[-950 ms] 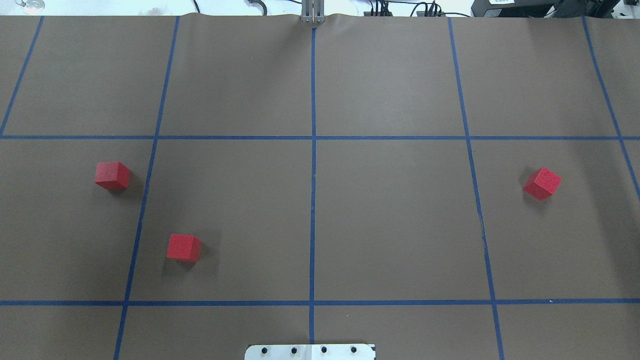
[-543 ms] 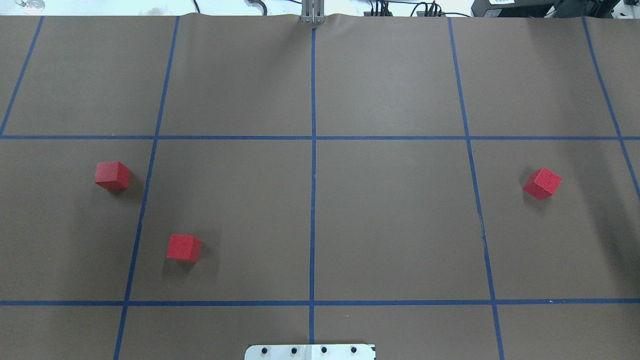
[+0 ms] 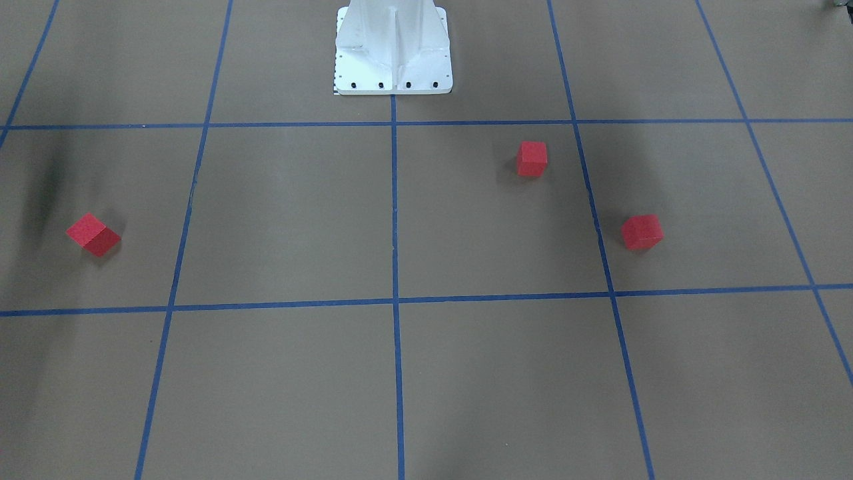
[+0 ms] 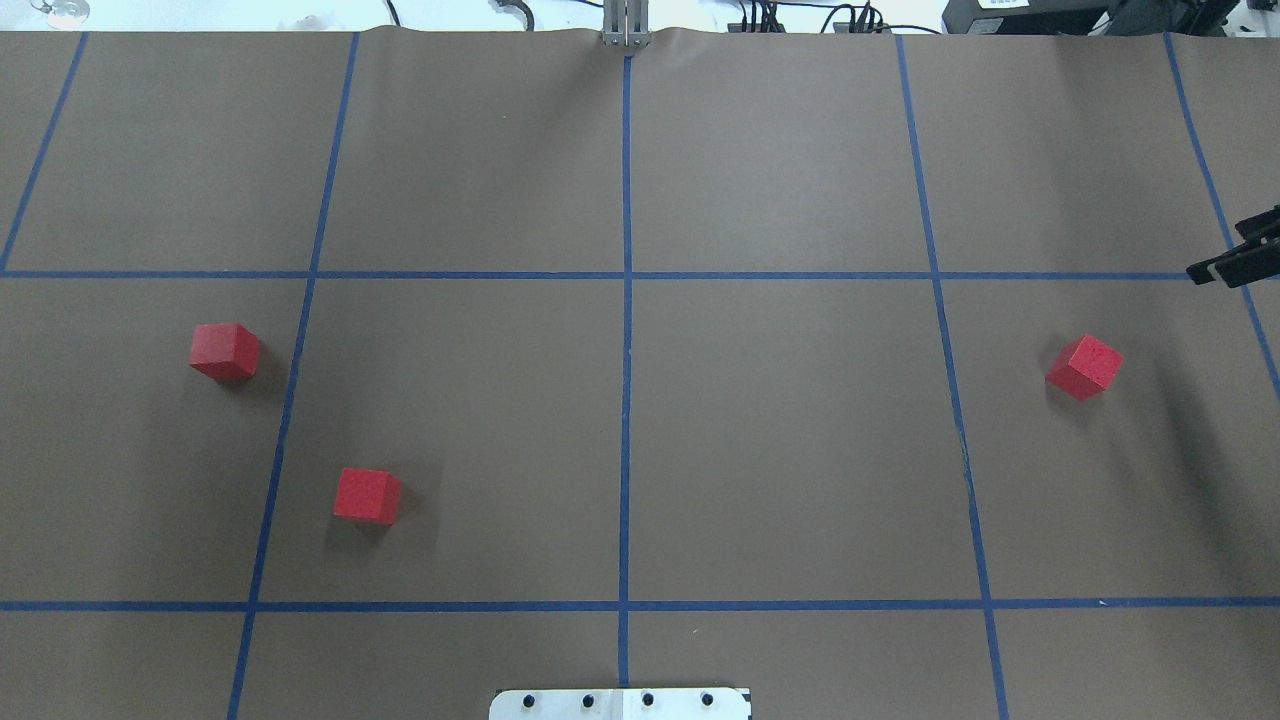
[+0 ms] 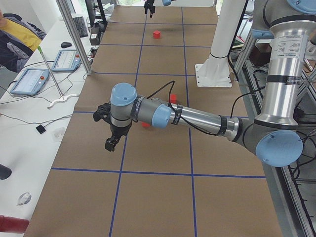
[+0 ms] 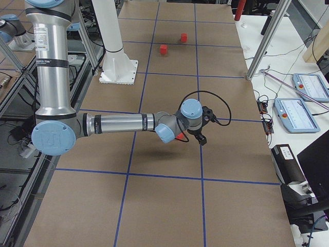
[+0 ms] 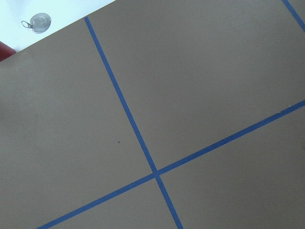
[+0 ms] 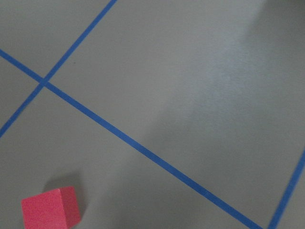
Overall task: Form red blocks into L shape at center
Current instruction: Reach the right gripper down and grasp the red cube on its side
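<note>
My left arm [image 5: 197, 118] is set with the upper link upright and the forearm level, running toward 9 o'clock in the left side view. Its wrist points my left gripper [image 5: 111, 141] downward; its jaws are open. My right arm [image 6: 118, 123] is posed likewise. My right gripper [image 4: 1232, 264] shows partly at the overhead view's 3 o'clock edge; its jaws are open.

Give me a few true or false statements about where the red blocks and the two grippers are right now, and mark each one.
1. The far left block, the near left block and the right block all lie apart from one another. True.
2. Two blocks lie on the robot's right of the middle tape line. False: two lie on its left, one on its right.
3. One block rests on the middle tape line. False: none touches it.
4. Neither the left gripper nor the right gripper holds a block. True.
</note>
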You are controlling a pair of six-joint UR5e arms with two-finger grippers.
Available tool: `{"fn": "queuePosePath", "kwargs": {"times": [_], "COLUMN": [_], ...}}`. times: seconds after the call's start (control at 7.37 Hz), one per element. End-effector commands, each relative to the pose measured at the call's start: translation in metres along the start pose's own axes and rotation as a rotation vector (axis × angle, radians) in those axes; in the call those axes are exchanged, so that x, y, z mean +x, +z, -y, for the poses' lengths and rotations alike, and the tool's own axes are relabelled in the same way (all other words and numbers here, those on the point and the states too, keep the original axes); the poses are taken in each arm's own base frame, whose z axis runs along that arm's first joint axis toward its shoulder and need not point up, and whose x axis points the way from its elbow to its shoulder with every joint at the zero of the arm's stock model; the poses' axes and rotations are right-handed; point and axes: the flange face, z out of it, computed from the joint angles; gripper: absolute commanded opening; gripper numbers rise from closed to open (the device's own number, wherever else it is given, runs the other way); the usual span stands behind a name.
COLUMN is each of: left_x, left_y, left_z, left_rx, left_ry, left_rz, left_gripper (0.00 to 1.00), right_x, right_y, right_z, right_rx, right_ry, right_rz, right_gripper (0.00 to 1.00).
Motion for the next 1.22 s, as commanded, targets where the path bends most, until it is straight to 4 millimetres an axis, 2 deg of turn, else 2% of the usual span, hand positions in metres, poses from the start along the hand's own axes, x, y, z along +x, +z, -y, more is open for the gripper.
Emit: {"fn": "queuePosePath", "kwargs": {"times": [0.0,0.41,0.68,1.09], "left_x": [0.000,-0.002,-0.002,-0.002], "left_y": [0.000,0.003,0.004,0.005], "left_z": [0.000,-0.004,-0.006,-0.007], "left_rx": [0.002,0.006,0.004,0.002], "left_ry": [0.001,0.005,0.003,0.001], "left_rz": [-0.001,0.002,0.000,-0.001], "left_gripper": [1.00,1.00,1.00,1.00], "right_x": [-0.034,-0.073,-0.082,-0.093], "right_y": [0.035,0.070,0.086,0.100], "right_z": [-0.006,-0.004,-0.016,-0.024], "right_rx": [-0.055,-0.098,-0.133,-0.161], "right_ry": [-0.055,-0.056,-0.037,-0.043], "right_rz": [-0.004,-0.003,-0.016,-0.015], "right_gripper": [0.99,0.99,0.99,0.98]}}
